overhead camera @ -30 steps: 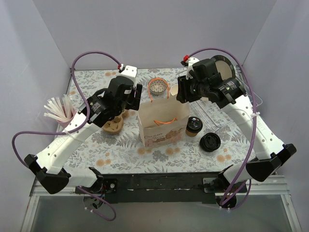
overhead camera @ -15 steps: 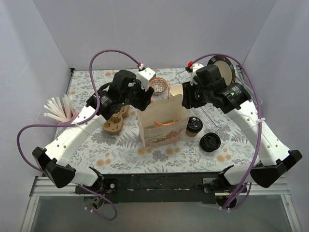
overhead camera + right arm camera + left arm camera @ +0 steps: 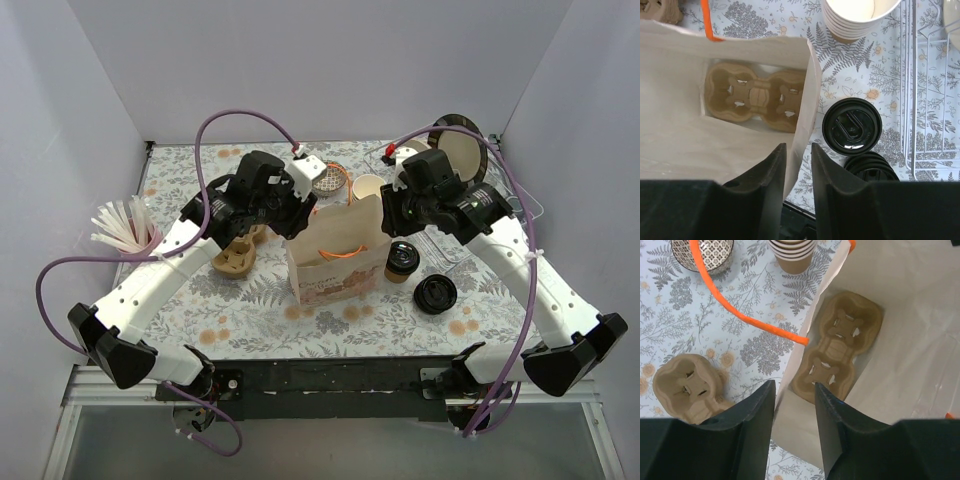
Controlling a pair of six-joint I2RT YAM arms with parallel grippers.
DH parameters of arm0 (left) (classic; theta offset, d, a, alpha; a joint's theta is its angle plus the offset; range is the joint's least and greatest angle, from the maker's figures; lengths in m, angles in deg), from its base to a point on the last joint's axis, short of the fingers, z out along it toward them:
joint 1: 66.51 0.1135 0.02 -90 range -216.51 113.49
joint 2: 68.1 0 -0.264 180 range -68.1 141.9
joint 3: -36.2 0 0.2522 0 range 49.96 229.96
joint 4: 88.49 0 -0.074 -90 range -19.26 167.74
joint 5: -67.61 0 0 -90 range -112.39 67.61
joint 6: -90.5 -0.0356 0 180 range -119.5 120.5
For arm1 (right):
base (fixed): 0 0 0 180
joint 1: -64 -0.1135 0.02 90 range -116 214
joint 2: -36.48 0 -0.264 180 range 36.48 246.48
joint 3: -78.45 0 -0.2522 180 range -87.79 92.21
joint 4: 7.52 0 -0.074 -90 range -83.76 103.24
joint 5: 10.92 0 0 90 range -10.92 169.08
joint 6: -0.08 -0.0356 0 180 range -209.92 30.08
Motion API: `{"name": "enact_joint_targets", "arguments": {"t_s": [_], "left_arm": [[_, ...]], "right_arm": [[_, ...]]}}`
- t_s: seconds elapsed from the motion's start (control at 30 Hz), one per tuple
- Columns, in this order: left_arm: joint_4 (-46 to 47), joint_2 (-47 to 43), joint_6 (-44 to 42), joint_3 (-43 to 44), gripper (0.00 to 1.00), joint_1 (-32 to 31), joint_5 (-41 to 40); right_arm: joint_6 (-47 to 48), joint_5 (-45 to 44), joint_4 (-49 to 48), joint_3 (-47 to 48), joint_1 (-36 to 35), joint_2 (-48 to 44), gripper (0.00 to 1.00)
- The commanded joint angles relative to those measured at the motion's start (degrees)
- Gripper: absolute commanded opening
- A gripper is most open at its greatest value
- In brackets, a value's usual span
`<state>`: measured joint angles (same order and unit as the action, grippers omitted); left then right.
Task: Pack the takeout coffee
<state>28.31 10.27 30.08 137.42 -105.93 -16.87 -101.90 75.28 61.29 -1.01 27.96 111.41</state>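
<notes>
The takeout coffee (image 3: 402, 258), a small brown cup with a black lid (image 3: 851, 125), stands on the table just right of the paper bag (image 3: 338, 250). The bag stands upright and open, with a cardboard cup carrier (image 3: 837, 347) lying on its bottom. My left gripper (image 3: 794, 390) is open astride the rim of the bag's left wall (image 3: 790, 425), one finger inside and one outside. My right gripper (image 3: 798, 147) is open the same way over the bag's right wall (image 3: 807, 100), with a narrower gap. The coffee is held by neither gripper.
A stack of loose black lids (image 3: 436, 293) lies right of the coffee. A stack of lidless cups (image 3: 366, 187) and a patterned bowl (image 3: 328, 178) stand behind the bag. Another cup carrier (image 3: 234, 258) and straws (image 3: 125, 228) are at the left, a wire rack (image 3: 932, 100) at the right.
Both grippers have come in onto the bag's top edges, the left one moving right, the right one down. Both pairs of jaws have narrowed.
</notes>
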Motion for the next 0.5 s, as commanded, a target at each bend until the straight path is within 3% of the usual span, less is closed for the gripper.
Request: {"name": "enact_joint_targets", "arguments": {"t_s": [0.0,0.13,0.23,0.37,0.47], "left_arm": [[-2.86,-1.64,-2.51,-0.97,0.34,0.31,1.51],[-0.94,-2.87,-3.13,-2.56,0.24,0.31,2.74],[-0.14,-3.13,-3.65,-2.39,0.01,0.31,2.83],[2.48,-4.62,-6.81,-1.94,0.00,0.39,3.01],[7.67,-6.29,-8.04,-3.00,0.00,0.31,-0.50]], "right_arm": [[0.91,1.15,-5.12,-0.56,0.08,-1.37,0.31],[1.00,3.08,-9.07,-3.11,0.08,-2.25,0.18],[0.91,3.44,-12.32,-5.39,0.08,-3.65,0.10],[1.53,7.48,-22.85,-13.90,0.08,-9.78,0.01],[1.79,7.13,-30.16,-18.93,0.08,-13.32,0.01]]}}
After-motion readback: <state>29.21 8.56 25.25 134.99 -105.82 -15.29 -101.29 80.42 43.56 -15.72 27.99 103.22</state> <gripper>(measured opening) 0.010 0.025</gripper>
